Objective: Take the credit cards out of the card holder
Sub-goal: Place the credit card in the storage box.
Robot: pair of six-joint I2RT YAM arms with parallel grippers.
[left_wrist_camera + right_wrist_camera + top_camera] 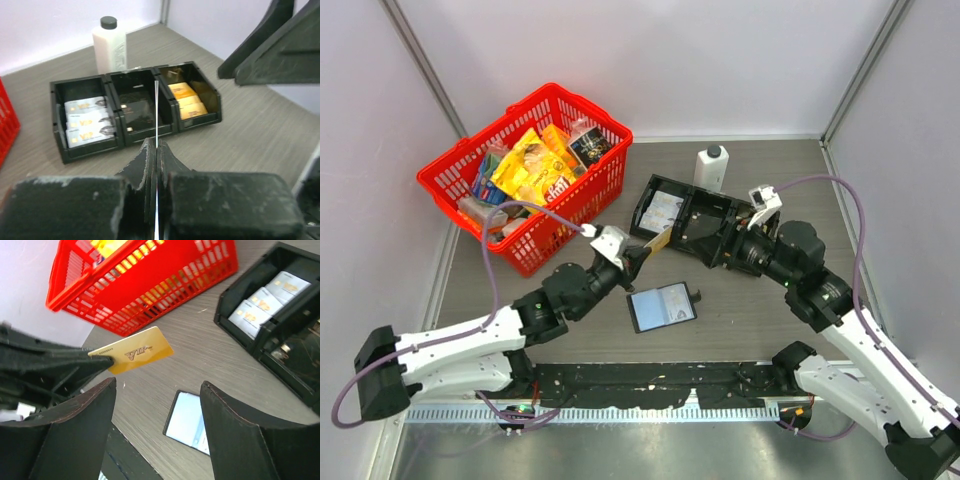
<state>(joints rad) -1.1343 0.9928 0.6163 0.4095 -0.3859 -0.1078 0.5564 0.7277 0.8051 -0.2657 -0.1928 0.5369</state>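
My left gripper [640,255] is shut on a golden-yellow credit card [657,243] and holds it above the table, between the card holder and the tray. In the left wrist view the card [156,112] is edge-on between the closed fingertips [150,150]. In the right wrist view it reads VIP [134,350]. The black card holder [662,306] lies open and flat on the table, light blue and grey faces up; it also shows in the right wrist view [192,422]. My right gripper [728,243] is open and empty over the tray's near edge, with wide-spread jaws [158,382].
A black three-compartment tray [655,190] holds grey VIP cards [87,120] on one side and golden cards [187,100] on the other. A white bottle with a black cap [711,167] stands behind it. A red basket [610,165] of packets stands at the back left.
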